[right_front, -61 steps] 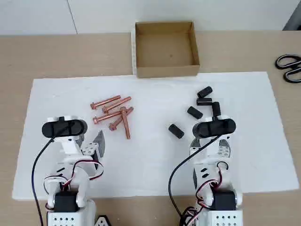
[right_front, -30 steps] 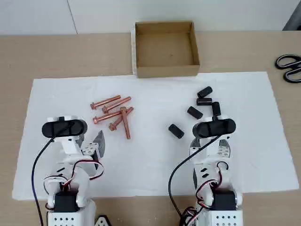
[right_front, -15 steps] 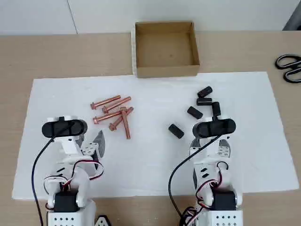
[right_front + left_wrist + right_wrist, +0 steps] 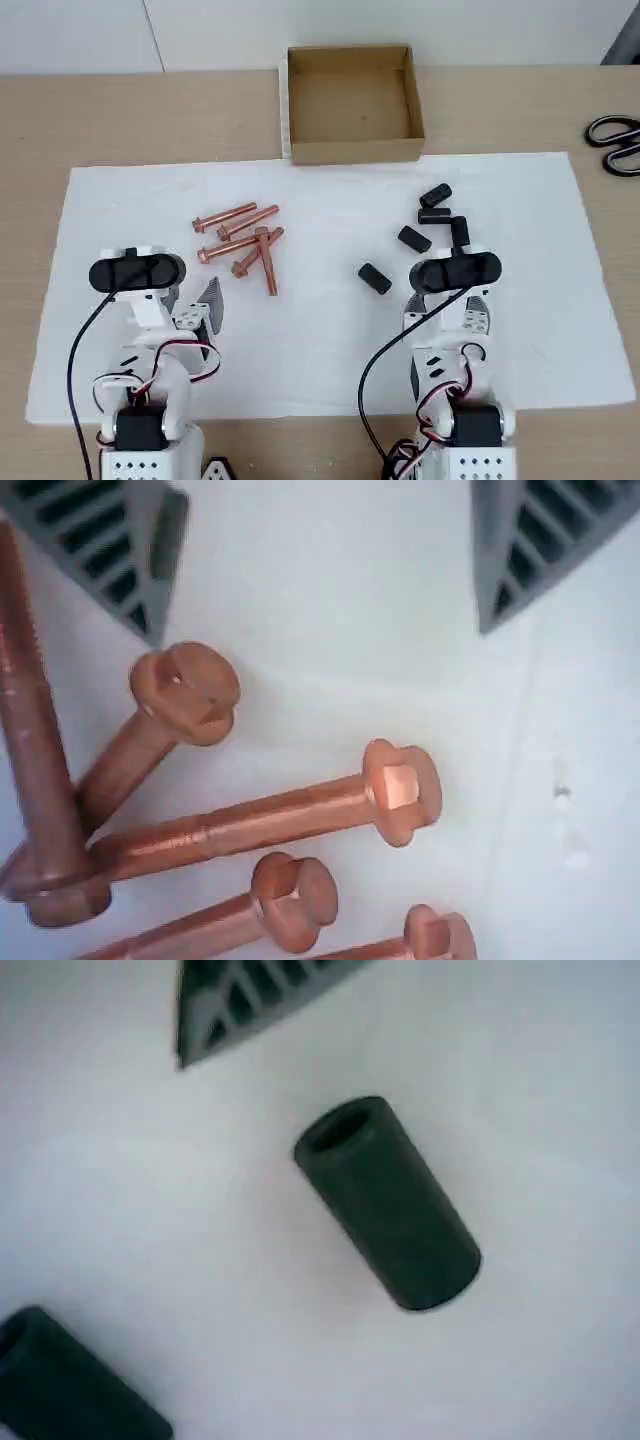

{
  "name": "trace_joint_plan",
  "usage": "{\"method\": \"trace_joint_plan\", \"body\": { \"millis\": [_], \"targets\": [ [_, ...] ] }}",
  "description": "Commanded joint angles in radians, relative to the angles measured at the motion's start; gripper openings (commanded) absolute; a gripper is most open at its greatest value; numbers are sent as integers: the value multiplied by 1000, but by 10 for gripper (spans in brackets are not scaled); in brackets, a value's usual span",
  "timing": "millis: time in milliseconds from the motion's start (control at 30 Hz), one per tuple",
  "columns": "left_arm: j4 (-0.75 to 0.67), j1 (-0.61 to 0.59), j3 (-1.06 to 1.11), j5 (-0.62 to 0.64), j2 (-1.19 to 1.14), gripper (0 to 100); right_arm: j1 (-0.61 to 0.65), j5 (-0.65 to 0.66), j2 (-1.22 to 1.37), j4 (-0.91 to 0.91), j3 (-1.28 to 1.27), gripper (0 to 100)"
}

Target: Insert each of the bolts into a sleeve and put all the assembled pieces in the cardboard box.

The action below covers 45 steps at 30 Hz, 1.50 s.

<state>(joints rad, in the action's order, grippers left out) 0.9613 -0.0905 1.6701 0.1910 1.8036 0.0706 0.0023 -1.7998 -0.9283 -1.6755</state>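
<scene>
Hovering over 5 bolts [image 4: 241, 244], left hand [image 4: 318, 625] spread; right hand [image 4: 215, 1020] over sleeve [image 4: 388, 1203], state unclear.

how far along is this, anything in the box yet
Done: nothing, the box is empty. In hand: nothing, the left gripper hangs open over the bolts. Left: all five bolts and five sleeves lie loose on the paper, none joined.

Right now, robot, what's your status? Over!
Left gripper open over bolts. Right arm above a sleeve. No bolt sleeved yet, box holds nothing. Scissors far off, nothing blocking.
</scene>
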Motion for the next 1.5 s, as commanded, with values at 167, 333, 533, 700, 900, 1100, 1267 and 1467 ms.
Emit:
{"method": "trace_joint_plan", "body": {
  "millis": [167, 333, 533, 700, 900, 1100, 1267, 1467],
  "targets": [
    [0, -6, -8, -6, 11, 193, -8, 12, -13, 12, -8, 265],
    [150, -8, -117, -9, 6, 193, -10, 12, -13, -12, 20, 265],
    [209, -14, -248, -132, 3, 193, -74, 12, -12, -143, 285, 265],
    [195, -135, -374, -143, -29, 193, -182, 17, -7, -154, 448, 265],
    [203, -160, -671, -140, -397, 193, -183, 57, 189, -153, 649, 265],
    [308, -158, -978, -137, -905, 193, -147, -35, 634, -308, 993, 265],
    [322, -160, -1076, -121, -1177, 193, 74, -40, 1020, -584, 1280, 265],
    [262, -160, -1055, -11, -1226, 193, 189, 81, 1317, -650, 1484, 265]
  ]
}}
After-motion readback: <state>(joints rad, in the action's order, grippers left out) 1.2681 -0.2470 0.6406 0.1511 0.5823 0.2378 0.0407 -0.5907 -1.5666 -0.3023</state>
